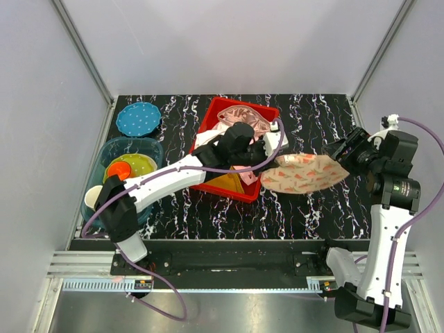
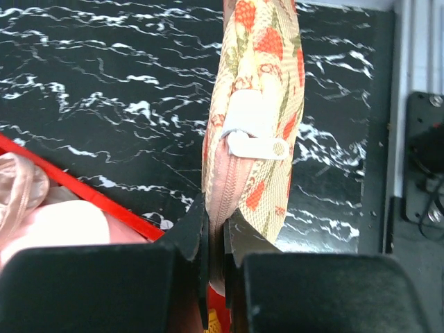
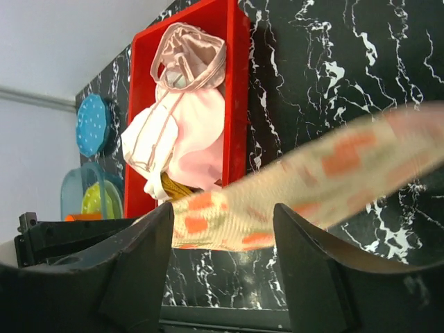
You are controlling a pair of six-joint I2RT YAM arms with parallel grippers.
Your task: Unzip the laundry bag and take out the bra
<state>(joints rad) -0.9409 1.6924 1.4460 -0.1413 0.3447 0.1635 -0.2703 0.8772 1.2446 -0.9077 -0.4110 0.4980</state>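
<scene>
Peach cloth with little orange flowers is stretching over the black table (image 1: 305, 215). This is the laundry bag (image 1: 305, 173). It is looking lifted up between the two arms, just beside the red bin (image 3: 238, 90), on the bin's 3 o'clock side. From above, its long side is running from about 9 o'clock to 3 o'clock.

The left gripper (image 2: 215, 239) is pinching one end of the bag. Its two fingers are squeezing tight on the pink edge where the zip is. In the left wrist view the bag is going off from these fingers toward 12 o'clock. The white zip pull (image 2: 255, 142) is lying flat on the bag, a little way off at about 1 o'clock from the fingers. The zip is looking shut to me.

The right gripper (image 3: 222, 208) is sitting at the bag's other end, at 3 o'clock from the bag in the top view. Its fingers are only partly open and holding nothing. The bag is crossing the gap between them, but it is blurry, so I cannot tell if it is touching them.

I am not seeing the bra anywhere. I am guessing it is hiding inside the bag. The pink and white clothes (image 3: 184, 132) in the bin are other things.

I am thinking the next job is grabbing the zip pull. It is lying nearer the left fingers, but those are busy holding. So the right gripper is likely needing to travel along the bag toward 9 o'clock to reach it.
</scene>
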